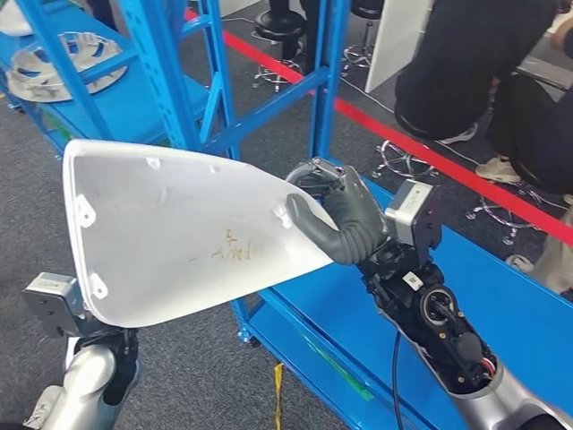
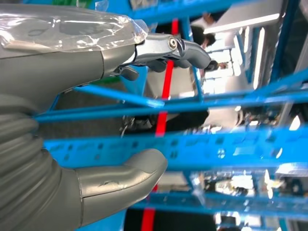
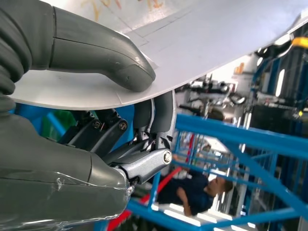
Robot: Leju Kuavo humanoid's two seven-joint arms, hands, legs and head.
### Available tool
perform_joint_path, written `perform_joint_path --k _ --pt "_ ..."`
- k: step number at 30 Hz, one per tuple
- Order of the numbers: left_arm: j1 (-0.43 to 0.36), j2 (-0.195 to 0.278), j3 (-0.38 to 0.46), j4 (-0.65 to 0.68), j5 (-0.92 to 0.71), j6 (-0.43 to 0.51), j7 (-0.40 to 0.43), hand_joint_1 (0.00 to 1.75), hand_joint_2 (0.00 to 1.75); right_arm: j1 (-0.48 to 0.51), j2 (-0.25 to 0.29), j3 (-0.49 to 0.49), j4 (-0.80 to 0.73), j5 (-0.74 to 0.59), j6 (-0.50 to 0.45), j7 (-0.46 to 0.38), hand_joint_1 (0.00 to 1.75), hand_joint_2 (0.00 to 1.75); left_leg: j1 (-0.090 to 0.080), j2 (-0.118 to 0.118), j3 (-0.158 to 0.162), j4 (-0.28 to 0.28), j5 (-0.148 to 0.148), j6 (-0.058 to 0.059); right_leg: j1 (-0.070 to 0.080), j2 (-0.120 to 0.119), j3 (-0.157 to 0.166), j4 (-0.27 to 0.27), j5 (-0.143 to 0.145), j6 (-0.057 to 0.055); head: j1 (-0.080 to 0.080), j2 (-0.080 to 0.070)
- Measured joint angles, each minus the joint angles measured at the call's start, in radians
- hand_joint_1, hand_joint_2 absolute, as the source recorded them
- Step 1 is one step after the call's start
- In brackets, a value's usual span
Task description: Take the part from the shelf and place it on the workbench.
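The part [image 1: 183, 233] is a large white curved panel with small mounting tabs and orange scribbles. It hangs in the air in front of the blue shelf [image 1: 216, 98]. My right hand [image 1: 345, 219] grips its narrow right tip, the thumb [image 3: 101, 53] pressed on one face of the part [image 3: 218, 38] and the fingers [image 3: 145, 159] curled under the other. My left arm [image 1: 88, 376] rises under the panel's wide left end, and the panel hides that hand in the head view. In the left wrist view my left hand [image 2: 54, 77] has thumb and fingers spread with nothing between them.
More white parts [image 1: 61, 58] lie on a blue shelf level at the upper left. A blue flat surface [image 1: 513, 305] stretches under my right arm. People in dark clothes [image 1: 473, 63] sit on stools beyond a red floor line [image 1: 432, 157]. Grey carpet lies below.
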Motion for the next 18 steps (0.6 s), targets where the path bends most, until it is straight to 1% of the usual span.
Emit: perform_joint_path --k 1,2,3,4,5,6,7,8,9,10,12,13,15,16,17,18 --pt "-0.003 -0.002 0.0 0.0 -0.001 0.0 0.0 0.0 1.75 0.004 -0.001 -0.002 -0.001 -0.004 -0.002 0.001 1.75 1.75 -0.001 -0.012 0.001 0.0 0.0 0.003 0.0 0.014 -0.04 0.078 -0.03 0.001 0.006 0.0" --pt "-0.004 -0.004 0.0 0.001 -0.001 0.0 -0.001 0.0 1.75 0.009 -0.001 -0.003 -0.001 -0.008 -0.003 0.002 1.75 1.75 -0.001 -0.025 0.002 0.001 -0.001 0.003 0.0 0.02 -0.073 0.138 -0.045 0.001 0.01 0.0" --pt "-0.004 -0.005 -0.001 0.002 -0.002 0.0 -0.001 0.0 1.75 0.012 -0.002 -0.005 -0.001 -0.01 -0.004 0.003 1.75 1.75 -0.002 -0.039 0.003 0.001 -0.001 0.004 0.001 0.022 -0.091 0.16 -0.04 0.001 0.013 0.0" --pt "-0.005 -0.007 -0.001 0.003 -0.002 0.0 -0.002 0.0 1.75 0.015 -0.003 -0.007 -0.001 -0.012 -0.004 0.004 1.75 1.75 -0.002 -0.053 0.004 0.001 -0.002 0.004 0.0 0.024 -0.092 0.147 -0.017 -0.001 0.016 0.0" --pt "-0.005 -0.008 -0.001 0.005 -0.002 0.0 -0.004 0.0 1.75 0.016 -0.005 -0.009 -0.001 -0.014 -0.004 0.004 1.75 1.75 -0.003 -0.065 0.006 0.002 -0.002 0.003 0.0 0.027 -0.078 0.101 0.018 -0.004 0.018 0.0" --pt "-0.006 -0.009 -0.001 0.006 -0.001 0.0 -0.006 0.0 1.75 0.016 -0.007 -0.011 -0.002 -0.016 -0.004 0.005 1.75 1.75 -0.003 -0.076 0.008 0.002 -0.003 0.002 0.0 0.035 -0.054 0.039 0.057 -0.007 0.022 0.0" --pt "-0.008 -0.012 -0.002 0.008 0.001 0.0 -0.009 0.0 1.75 0.016 -0.009 -0.013 -0.002 -0.019 -0.006 0.006 1.75 1.75 -0.002 -0.085 0.01 0.003 -0.004 0.001 0.0 0.058 -0.028 -0.027 0.09 -0.01 0.025 0.0" --pt "-0.012 -0.014 -0.003 0.01 0.005 0.0 -0.014 0.0 1.75 0.017 -0.012 -0.015 -0.004 -0.022 -0.009 0.009 1.75 1.75 -0.002 -0.095 0.009 0.005 -0.004 -0.001 -0.002 0.082 -0.005 -0.085 0.113 -0.014 0.026 0.0" --pt "-0.017 -0.017 -0.005 0.012 0.01 -0.001 -0.02 0.0 1.75 0.018 -0.015 -0.016 -0.006 -0.025 -0.015 0.012 1.75 1.75 -0.002 -0.106 0.005 0.006 -0.004 -0.005 -0.002 0.101 0.013 -0.124 0.124 -0.016 0.027 0.0" --pt "-0.021 -0.02 -0.007 0.016 0.016 -0.001 -0.026 0.0 1.75 0.02 -0.018 -0.018 -0.008 -0.027 -0.021 0.015 1.75 1.75 0.0 -0.117 0.001 0.007 -0.002 -0.011 -0.002 0.114 0.024 -0.147 0.126 -0.019 0.028 0.0" --pt "-0.026 -0.023 -0.01 0.021 0.023 -0.002 -0.033 0.0 1.75 0.024 -0.02 -0.019 -0.011 -0.028 -0.029 0.018 1.75 1.75 0.004 -0.133 -0.006 0.006 0.002 -0.019 0.002 0.106 0.032 -0.153 0.123 -0.02 0.029 0.0" --pt "-0.026 -0.024 -0.011 0.022 0.025 -0.002 -0.035 0.0 1.75 0.024 -0.02 -0.019 -0.012 -0.028 -0.03 0.019 1.75 1.75 0.005 -0.136 -0.006 0.005 0.003 -0.021 0.002 0.104 0.032 -0.153 0.123 -0.021 0.03 0.0" --pt "-0.027 -0.024 -0.011 0.023 0.025 -0.002 -0.036 0.0 1.75 0.024 -0.02 -0.019 -0.012 -0.028 -0.031 0.02 1.75 1.75 0.006 -0.139 -0.006 0.004 0.004 -0.023 0.003 0.101 0.033 -0.154 0.124 -0.021 0.031 0.0" --pt "-0.029 -0.025 -0.012 0.025 0.027 -0.002 -0.038 0.0 1.75 0.025 -0.021 -0.019 -0.014 -0.028 -0.032 0.02 1.75 1.75 0.003 -0.119 -0.012 0.017 -0.004 -0.027 0.001 0.09 0.037 -0.16 0.127 -0.026 0.026 0.0" --pt "-0.033 -0.026 -0.014 0.03 0.029 -0.002 -0.041 0.0 1.75 0.026 -0.022 -0.02 -0.017 -0.028 -0.035 0.021 1.75 1.75 0.002 -0.089 -0.045 0.081 -0.036 -0.034 0.0 0.07 0.042 -0.166 0.13 -0.033 0.019 0.0" --pt "-0.038 -0.027 -0.016 0.036 0.032 -0.004 -0.045 0.0 1.75 0.028 -0.024 -0.02 -0.02 -0.027 -0.04 0.022 1.75 1.75 0.002 -0.058 -0.088 0.163 -0.073 -0.042 0.0 0.046 0.046 -0.173 0.132 -0.039 0.01 0.0"
